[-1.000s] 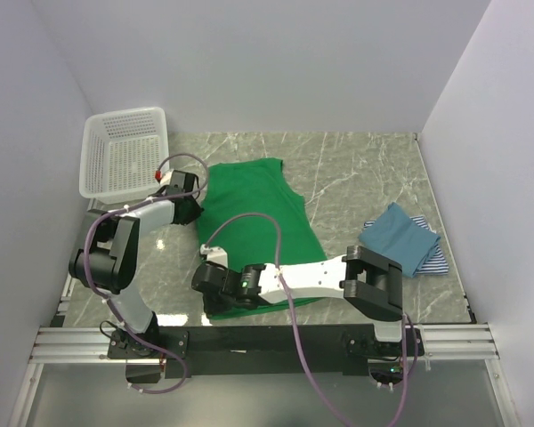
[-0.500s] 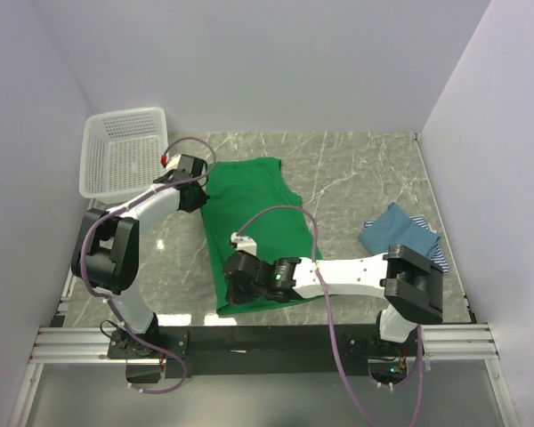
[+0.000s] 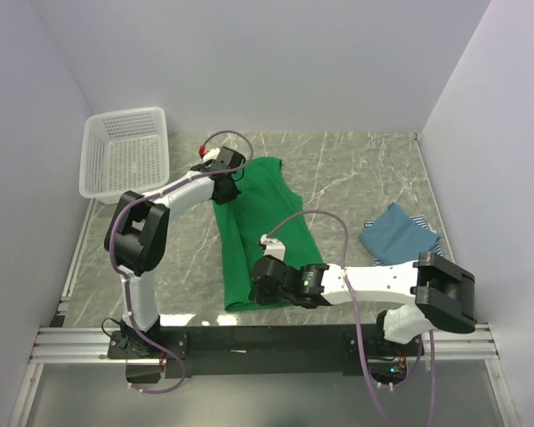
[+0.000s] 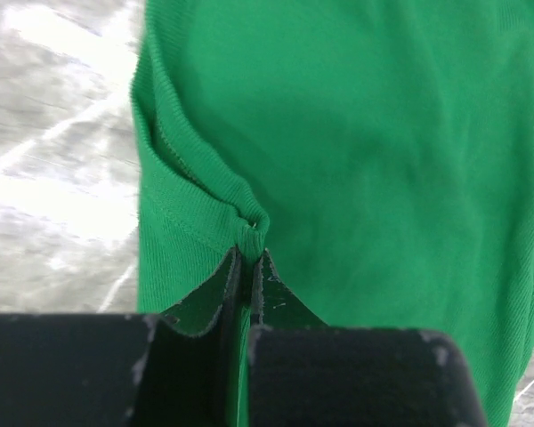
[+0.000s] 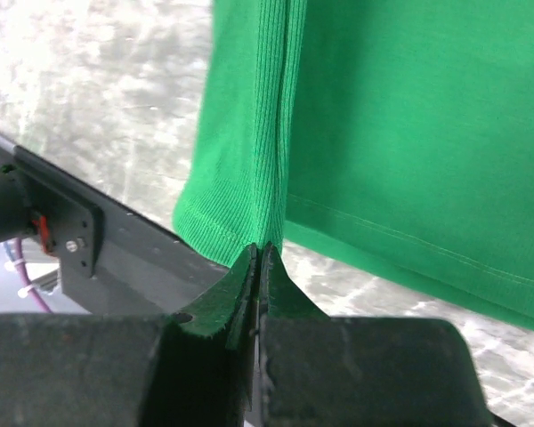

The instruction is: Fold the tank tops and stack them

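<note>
The green tank top [image 3: 265,213] was pinched tight at upper edge and hem by the left gripper [image 4: 249,260] and right gripper [image 5: 258,253], evidently for a lengthwise fold.

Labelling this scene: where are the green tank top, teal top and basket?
green tank top [image 3: 262,191]: top external view, flat middle panel.
teal top [image 3: 396,231]: top external view, upper folded face.
basket [image 3: 125,160]: top external view, lattice floor.

- Left arm [image 3: 173,190]: white links, black joint housings, a looping purple cable [image 3: 222,135], a red spot by the wrist.
- Right arm [image 3: 374,283]: the same white and black, its own purple lead, possibly a small green light.
- Left gripper [image 4: 249,256] and right gripper [image 5: 258,253]: black wedge-shaped fingers on blocky black bodies.
</note>
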Controlling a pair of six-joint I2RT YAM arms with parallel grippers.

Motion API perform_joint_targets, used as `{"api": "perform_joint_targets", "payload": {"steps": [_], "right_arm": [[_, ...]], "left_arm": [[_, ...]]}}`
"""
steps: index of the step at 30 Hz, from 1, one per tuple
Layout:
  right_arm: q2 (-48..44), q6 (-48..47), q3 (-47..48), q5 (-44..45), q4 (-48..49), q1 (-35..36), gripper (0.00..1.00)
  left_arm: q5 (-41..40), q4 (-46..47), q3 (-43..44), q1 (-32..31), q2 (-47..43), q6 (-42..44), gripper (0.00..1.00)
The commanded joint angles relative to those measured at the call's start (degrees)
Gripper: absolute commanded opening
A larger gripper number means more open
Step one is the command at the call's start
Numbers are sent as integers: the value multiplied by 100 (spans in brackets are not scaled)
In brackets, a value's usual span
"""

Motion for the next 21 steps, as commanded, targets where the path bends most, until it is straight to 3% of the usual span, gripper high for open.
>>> {"api": "perform_joint_targets", "payload": {"steps": [1, 9, 21], "right_arm": [[-295, 196, -281, 159, 214, -22, 0], [-445, 337, -739, 193, 381, -22, 0], [-410, 434, -967, 237, 505, -13, 0]], "left_arm": [[-279, -123, 463, -190, 138, -141, 6], [-323, -202, 631, -402, 394, -194, 7], [-227, -18, 622, -507, 499, -45, 24]]}}
